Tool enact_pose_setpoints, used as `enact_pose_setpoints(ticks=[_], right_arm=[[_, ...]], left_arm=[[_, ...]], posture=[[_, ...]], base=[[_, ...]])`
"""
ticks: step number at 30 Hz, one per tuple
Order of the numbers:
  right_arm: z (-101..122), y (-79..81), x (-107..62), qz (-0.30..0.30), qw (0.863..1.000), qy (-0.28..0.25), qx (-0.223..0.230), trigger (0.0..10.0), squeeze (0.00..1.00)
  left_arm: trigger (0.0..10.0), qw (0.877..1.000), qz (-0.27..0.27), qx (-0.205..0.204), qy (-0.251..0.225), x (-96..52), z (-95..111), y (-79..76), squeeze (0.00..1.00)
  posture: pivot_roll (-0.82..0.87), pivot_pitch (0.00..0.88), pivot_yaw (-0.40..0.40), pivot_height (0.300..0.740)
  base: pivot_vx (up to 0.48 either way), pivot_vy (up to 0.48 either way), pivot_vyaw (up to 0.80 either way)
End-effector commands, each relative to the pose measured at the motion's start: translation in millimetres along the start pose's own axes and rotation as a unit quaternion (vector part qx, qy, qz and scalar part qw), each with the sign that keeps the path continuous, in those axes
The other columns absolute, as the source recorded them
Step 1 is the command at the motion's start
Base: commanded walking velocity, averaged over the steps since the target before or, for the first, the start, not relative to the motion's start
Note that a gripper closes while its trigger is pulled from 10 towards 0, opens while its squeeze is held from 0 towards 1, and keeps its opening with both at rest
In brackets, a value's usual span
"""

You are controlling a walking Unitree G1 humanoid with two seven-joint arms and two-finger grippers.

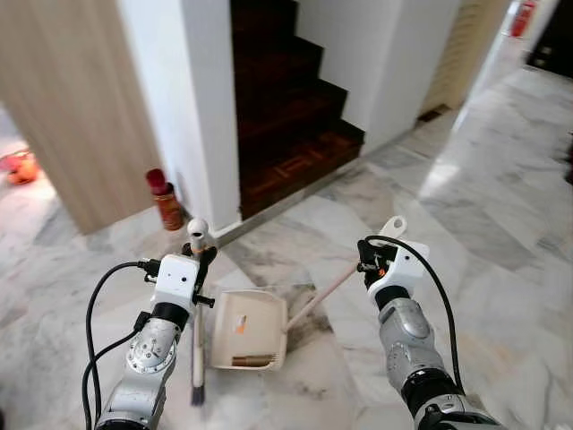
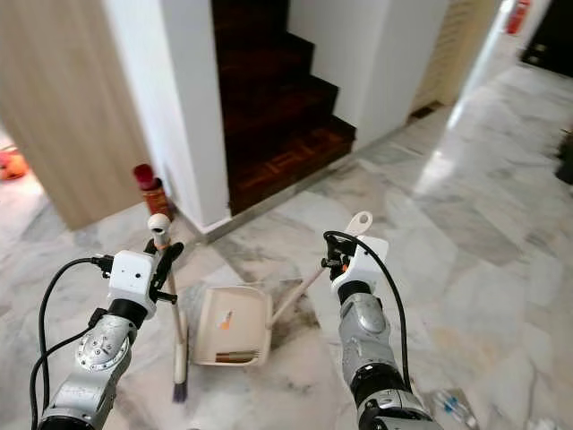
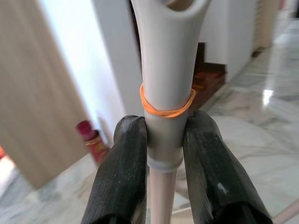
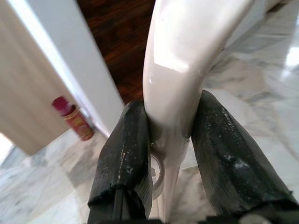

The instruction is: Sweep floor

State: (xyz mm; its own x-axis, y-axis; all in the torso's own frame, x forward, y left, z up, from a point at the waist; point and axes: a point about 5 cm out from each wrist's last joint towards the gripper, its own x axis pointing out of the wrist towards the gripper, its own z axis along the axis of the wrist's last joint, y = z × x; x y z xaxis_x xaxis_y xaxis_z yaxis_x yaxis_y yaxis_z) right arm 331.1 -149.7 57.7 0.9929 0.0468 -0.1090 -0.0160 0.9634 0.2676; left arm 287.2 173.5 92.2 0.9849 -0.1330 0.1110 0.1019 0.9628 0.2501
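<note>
dustpan [image 1: 248,330]: cream pan lying on the marble floor [image 1: 501,224] just in front of the stairs, mouth toward the broom, a strip of brown debris at its near edge, an orange mark inside.
dustpan handle [image 1: 320,296]: long pale rod rising from the pan's right side, away from the stairs' left wall, up to the right gripper.
right gripper [image 4: 170,135]: fingers [image 4: 124,154] clamped on the handle's glossy cream top, right of the dustpan.
broom [image 1: 197,313]: upright just left of the dustpan, dark bristles on the floor, rounded cap on top.
left gripper [image 3: 163,140]: fingers [image 3: 119,172] pinched on the broom's grey grip just under an orange rubber band [image 3: 167,106].
stairs [image 1: 286,107]: dark wood steps beyond the dustpan, between white walls.
can [image 1: 165,199]: red, standing on the floor at the wall's foot, left of the stairs.
wood panel [image 1: 63,98]: far left of the stairs.
</note>
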Motion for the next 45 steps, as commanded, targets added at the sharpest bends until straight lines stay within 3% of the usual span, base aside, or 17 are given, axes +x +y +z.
enact_pose_setpoints(ticks=[1, 38, 45], right_arm=[[16.8, 1.0, 5.7, 0.002, 0.999, -0.035, -0.002, 10.0, 0.0], [16.6, 4.9, 6.7, 0.007, 0.999, -0.032, -0.001, 10.0, 0.0], [16.3, 1.7, 7.3, -0.001, 1.0, -0.026, 0.005, 10.0, 0.0]], left_arm=[[10.0, 1.0, 0.003, 0.007, -0.022, 2.7, 9.9, 0.6, 0.0], [10.0, 1.0, 0.008, 0.007, -0.012, 1.2, 7.4, 1.0, 0.0], [10.0, 1.0, 0.011, 0.002, -0.006, 0.8, 6.0, 0.7, 0.0]], posture=[[0.1, 0.0, -0.06, 0.74], [0.1, 0.0, -0.063, 0.74], [0.1, 0.0, -0.066, 0.74]], base=[[0.0, 0.0, 0.8], [0.0, 0.0, 0.8], [0.0, 0.0, 0.06]])
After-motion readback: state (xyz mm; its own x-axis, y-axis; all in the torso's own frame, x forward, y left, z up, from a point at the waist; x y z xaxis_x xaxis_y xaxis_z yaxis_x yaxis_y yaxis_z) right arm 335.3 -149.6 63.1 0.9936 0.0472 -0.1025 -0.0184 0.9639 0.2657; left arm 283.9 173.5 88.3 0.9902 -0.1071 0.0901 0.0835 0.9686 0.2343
